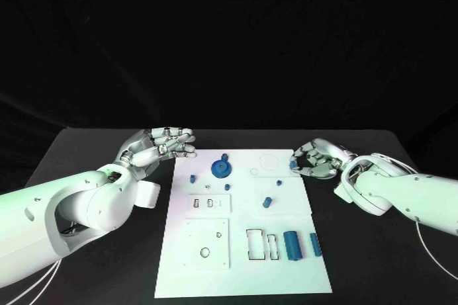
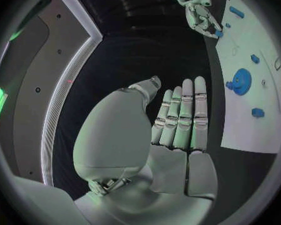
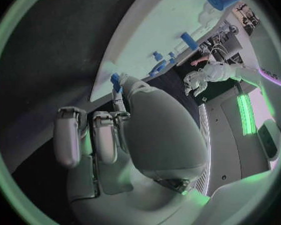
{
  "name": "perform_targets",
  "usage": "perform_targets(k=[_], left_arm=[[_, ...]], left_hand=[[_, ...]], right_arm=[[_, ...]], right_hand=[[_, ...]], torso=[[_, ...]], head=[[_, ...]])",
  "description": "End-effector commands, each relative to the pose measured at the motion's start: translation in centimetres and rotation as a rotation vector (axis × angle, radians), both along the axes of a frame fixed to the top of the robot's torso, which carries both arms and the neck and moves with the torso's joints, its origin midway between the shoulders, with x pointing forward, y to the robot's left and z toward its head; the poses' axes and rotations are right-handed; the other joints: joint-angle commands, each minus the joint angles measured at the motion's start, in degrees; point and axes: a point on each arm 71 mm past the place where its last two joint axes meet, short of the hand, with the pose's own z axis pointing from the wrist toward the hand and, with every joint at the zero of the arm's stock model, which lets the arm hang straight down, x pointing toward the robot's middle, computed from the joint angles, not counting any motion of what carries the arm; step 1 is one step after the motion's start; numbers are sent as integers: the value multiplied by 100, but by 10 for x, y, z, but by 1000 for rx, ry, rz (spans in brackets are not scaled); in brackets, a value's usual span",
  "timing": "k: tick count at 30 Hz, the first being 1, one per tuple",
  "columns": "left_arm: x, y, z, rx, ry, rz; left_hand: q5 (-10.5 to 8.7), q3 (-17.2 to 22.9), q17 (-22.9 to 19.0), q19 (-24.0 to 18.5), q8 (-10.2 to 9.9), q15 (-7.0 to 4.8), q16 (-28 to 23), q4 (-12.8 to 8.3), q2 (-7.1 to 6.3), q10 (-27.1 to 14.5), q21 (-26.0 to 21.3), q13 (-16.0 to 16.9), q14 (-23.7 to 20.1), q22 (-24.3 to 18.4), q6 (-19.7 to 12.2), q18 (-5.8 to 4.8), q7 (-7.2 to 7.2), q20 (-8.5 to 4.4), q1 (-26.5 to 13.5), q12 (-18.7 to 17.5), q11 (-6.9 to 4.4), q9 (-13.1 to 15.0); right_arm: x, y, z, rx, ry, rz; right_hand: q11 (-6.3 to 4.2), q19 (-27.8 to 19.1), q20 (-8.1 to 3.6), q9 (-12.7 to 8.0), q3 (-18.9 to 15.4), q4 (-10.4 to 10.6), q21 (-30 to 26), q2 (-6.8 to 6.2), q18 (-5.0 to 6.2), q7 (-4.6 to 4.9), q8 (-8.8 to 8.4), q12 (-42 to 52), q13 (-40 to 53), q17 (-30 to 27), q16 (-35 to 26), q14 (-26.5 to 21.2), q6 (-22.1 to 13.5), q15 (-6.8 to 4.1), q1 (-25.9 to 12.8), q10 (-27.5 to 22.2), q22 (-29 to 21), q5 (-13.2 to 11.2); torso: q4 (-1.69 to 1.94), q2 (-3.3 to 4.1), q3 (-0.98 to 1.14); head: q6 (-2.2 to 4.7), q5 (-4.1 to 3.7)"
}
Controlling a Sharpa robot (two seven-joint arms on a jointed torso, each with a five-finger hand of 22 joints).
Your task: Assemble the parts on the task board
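Right robot hand pinches a small blue part at the board's far right edge; left robot hand open, empty.

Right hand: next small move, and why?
Probably carry the right hand a little further in over the task board and set down the small blue part that the right wrist view shows pinched at its fingertips. That hand hovers at the board's far right corner. The left hand sits off the far left corner with fingers straight, holding nothing. Which socket fits, I cannot tell.
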Motion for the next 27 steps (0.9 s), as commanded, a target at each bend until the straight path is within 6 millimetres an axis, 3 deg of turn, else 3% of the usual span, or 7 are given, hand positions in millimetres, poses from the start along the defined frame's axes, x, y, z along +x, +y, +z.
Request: perform_targets(k=[1,7,11,15,22,27], left_arm=[[0,-1,1,-5,-6,-15],[0,-1,1,-4,-5,-15],[0,-1,1,-5,-5,-16],[1,-1,0,-5,-4,-16],[5,-2,-1,-2,-4,-13],[6,-2,-2,0,-4,-13]], left_hand=[[-4,-3,9,-34,-20,14,38,-22,3,7,26,7,-45,6,-30,1,19,-2,-53,-15,38,-7],[-4,-3,10,-36,-23,15,38,-25,2,3,28,6,-46,7,-35,1,21,-2,-52,-17,40,-8],[-4,-3,10,-36,-23,15,38,-25,2,3,28,6,-46,7,-35,1,21,-2,-52,-17,40,-8],[-4,-3,10,-36,-23,15,38,-25,2,3,28,6,-46,7,-35,1,21,-2,-52,-17,40,-8],[-4,1,15,-40,-26,15,38,-33,5,1,35,6,-46,11,-39,1,21,-2,-46,-18,41,-9],[-4,1,15,-40,-26,15,38,-33,5,1,35,6,-46,11,-39,1,21,-2,-46,-18,41,-9]], right_arm=[[-1,0,8,33,-78,-27],[-4,8,22,51,-90,-59],[-10,27,32,54,-100,-65],[-19,62,39,63,-114,-42],[-38,140,39,67,-93,81],[-49,177,30,33,-60,148]], right_hand=[[-37,66,-43,136,84,-35,47,93,-78,-159,193,36,1250,1401,38,574,230,-48,-49,412,785,32],[-63,80,-66,187,188,-98,61,37,-84,-180,269,40,1256,1426,44,579,219,-60,-200,419,806,25],[-62,73,-67,201,228,-97,47,21,-81,-176,287,33,1251,1430,45,580,189,-57,-294,415,798,22],[-64,77,-65,220,271,-87,48,-6,-82,-179,313,34,1254,1439,48,582,165,-54,-421,417,804,18],[-71,82,-67,240,310,-68,49,-22,-82,-187,342,20,1243,1426,44,579,153,-58,-534,409,810,17],[-75,89,-68,248,320,-66,58,-29,-85,-192,354,29,1251,1437,47,582,156,-59,-562,416,819,17]], torso=[[-1,-4,1],[-18,-17,-5],[-17,-17,0],[-20,-20,11],[-5,-43,1],[-9,-51,-3]], head=[[-3,14],[-1,24],[-26,64],[-37,104],[-103,165],[-144,222]])
